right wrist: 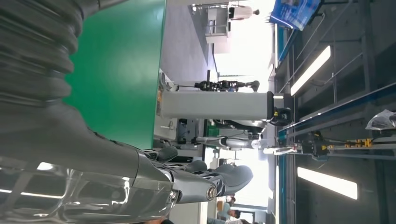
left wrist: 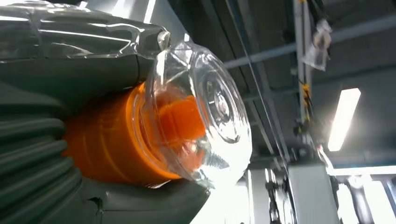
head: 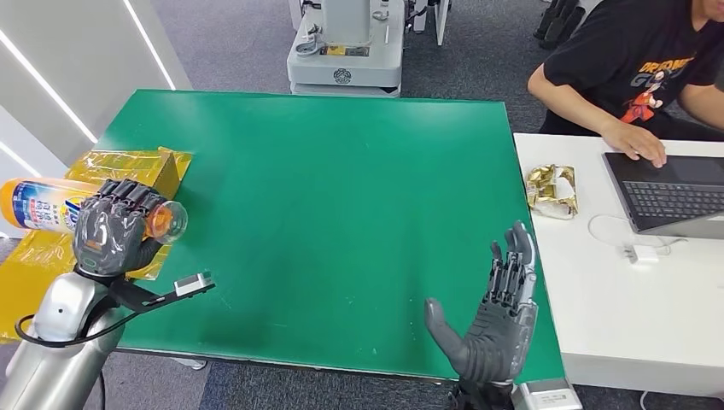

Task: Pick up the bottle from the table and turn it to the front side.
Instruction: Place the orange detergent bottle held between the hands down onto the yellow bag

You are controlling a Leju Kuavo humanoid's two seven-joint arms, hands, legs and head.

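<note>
My left hand (head: 111, 229) grips a bottle (head: 38, 205) lying sideways in the air over the table's left edge. The bottle has a yellow-orange body with a blue and white label and a clear cap (head: 173, 219) over an orange neck pointing right. In the left wrist view the clear cap (left wrist: 205, 112) and orange neck (left wrist: 116, 140) sit close, held between my grey thumb and fingers. My right hand (head: 495, 312) hovers open, fingers up and spread, above the green table (head: 333, 188) near its front right corner. The right wrist view shows the right hand's fingers (right wrist: 205, 179) with nothing in them.
A yellow box (head: 145, 166) and yellow wrapping lie at the table's left edge beneath the bottle. A white desk (head: 615, 299) on the right carries a laptop (head: 674, 192), a gold wrapper (head: 552, 190) and a cable; a person in black types there. A grey machine base (head: 344, 64) stands behind the table.
</note>
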